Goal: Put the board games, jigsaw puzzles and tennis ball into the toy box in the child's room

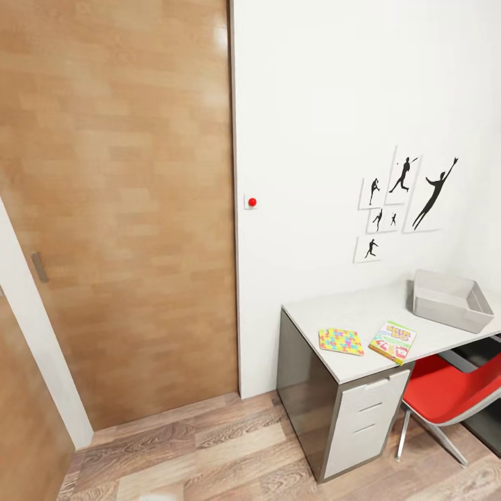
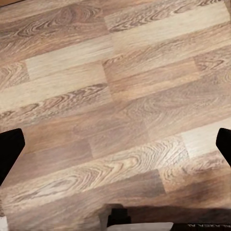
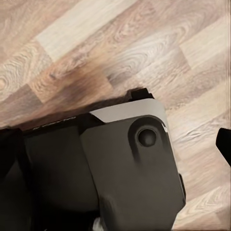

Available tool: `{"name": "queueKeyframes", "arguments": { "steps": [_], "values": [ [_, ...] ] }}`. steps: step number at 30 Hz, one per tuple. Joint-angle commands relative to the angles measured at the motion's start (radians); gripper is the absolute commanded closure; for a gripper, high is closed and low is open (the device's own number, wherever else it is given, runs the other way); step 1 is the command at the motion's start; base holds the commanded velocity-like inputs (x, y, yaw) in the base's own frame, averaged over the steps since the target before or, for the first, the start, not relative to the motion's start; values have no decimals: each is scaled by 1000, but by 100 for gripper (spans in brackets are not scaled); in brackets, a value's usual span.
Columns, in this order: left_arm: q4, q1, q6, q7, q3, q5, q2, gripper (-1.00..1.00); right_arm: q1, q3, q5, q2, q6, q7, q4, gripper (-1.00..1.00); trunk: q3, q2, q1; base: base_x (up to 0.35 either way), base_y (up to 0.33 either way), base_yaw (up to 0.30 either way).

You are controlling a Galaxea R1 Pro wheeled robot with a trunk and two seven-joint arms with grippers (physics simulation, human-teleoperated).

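We are standing in the child's room (image 1: 348, 83), facing a wood-panelled sliding door (image 1: 118, 209) and the white wall with the baseball-player posters (image 1: 407, 202). The desk (image 1: 362, 313) sits at the right of the head view. On its pale top lie one jigsaw puzzle (image 1: 341, 341) and, just beside it, the SKIP-BO board game (image 1: 393, 342); the two are apart, not touching. The toy box (image 1: 451, 300) stands farther along the desk, near the wall, and what we see of its inside looks bare. A red chair (image 1: 445, 390) is tucked under the desk.

Our left end effector (image 2: 115, 149) hangs over the wood-plank floor (image 2: 115, 96) with its fingers spread wide and nothing between them. For the right end effector we cannot tell the state; that wrist view looks onto part of our own dark body (image 3: 96, 178).

We judge the task barely begun: nothing appears packed, and both visible toys wait on the desk.
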Motion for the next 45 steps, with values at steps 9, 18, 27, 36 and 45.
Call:
{"name": "queueKeyframes", "arguments": {
  "steps": [9,18,27,36,45],
  "values": [
    [51,-1,2,128,-8,-2,0,-100,4,-7,-5,-4,-68,-26,-2,-100,0,-1,0,0,0,0],
    [62,-1,80,175,-9,-4,-3,-100,4,-9,-2,-4,-129,-29,-2,-100,0,-1,0,0,0,-10],
    [63,-1,108,170,-9,-6,-3,-100,4,-9,-1,-3,-138,-30,-2,-100,-2,-1,0,0,0,-197],
    [63,-1,108,168,-9,-6,-6,-100,4,-8,-1,-3,-139,-30,-2,-100,-5,-1,0,0,0,-265],
    [63,-1,108,168,-9,-7,-8,-100,4,-8,-2,-3,-140,-30,-2,-100,-8,-1,0,-2,0,-273]
  ]
}}
